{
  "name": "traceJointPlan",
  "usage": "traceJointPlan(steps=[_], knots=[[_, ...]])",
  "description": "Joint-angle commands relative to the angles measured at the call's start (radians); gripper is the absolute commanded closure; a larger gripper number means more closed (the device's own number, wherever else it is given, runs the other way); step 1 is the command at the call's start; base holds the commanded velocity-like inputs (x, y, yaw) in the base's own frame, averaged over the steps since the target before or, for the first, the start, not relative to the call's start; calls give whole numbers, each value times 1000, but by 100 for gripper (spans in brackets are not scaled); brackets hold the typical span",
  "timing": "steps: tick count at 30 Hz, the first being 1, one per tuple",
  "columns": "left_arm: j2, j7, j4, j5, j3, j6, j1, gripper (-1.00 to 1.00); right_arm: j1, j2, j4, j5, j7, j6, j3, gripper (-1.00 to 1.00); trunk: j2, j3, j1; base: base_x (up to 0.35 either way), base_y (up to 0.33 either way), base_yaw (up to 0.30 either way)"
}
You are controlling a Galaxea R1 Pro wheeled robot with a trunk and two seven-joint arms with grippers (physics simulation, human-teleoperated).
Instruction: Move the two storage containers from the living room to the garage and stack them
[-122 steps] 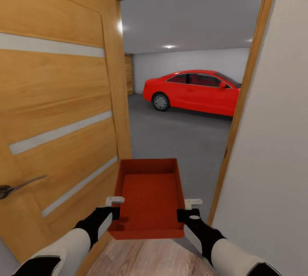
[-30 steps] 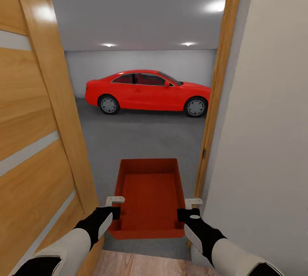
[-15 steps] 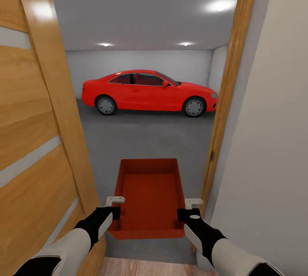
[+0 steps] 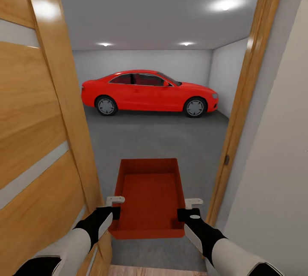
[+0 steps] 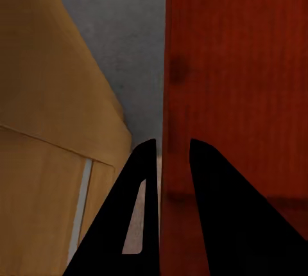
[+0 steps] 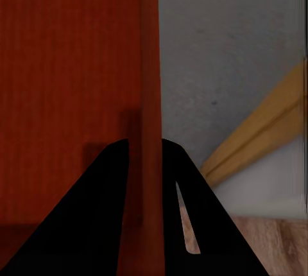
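A: Start at the grip. The left fingers straddle one side wall of the storage container, clamped on it; the right fingers pinch the opposite wall the same way. The container hangs level between both arms, in the doorway, out over the threshold.

B: What worries you?

A: Only thin rims are held. If one arm drifts apart from the other, I'd judge a wall could slip out and the bin drop at the threshold. A bump would do the same.

B: Bump against what?

A: The open wooden door stands close on the left, its edge just beside the left gripper. The door frame rises near the right gripper. The passage is narrow; the elbows are wider than the bin.

B: And beyond?

A: Open room. The garage floor lies bare ahead, and the red car is parked well apart at the far wall.
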Motion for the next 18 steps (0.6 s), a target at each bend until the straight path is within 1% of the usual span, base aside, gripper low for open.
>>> traceJointPlan(steps=[1, 10, 18], knots=[[14, 5, 0, 0, -3, 7, 1, 100, -2, -1, -40, 7, -4, -5, -17, 100, -2, -2, 1, 9, 12, -201], [13, 6, -1, -1, -3, 6, 1, 100, -2, 0, -40, 7, -4, -5, -17, 100, -2, -2, 1, 1, 1, -228], [13, 6, -1, -1, -3, 6, 1, 100, -2, -2, -40, 7, -4, -5, -17, 100, -2, -2, 1, 0, 0, -19]])
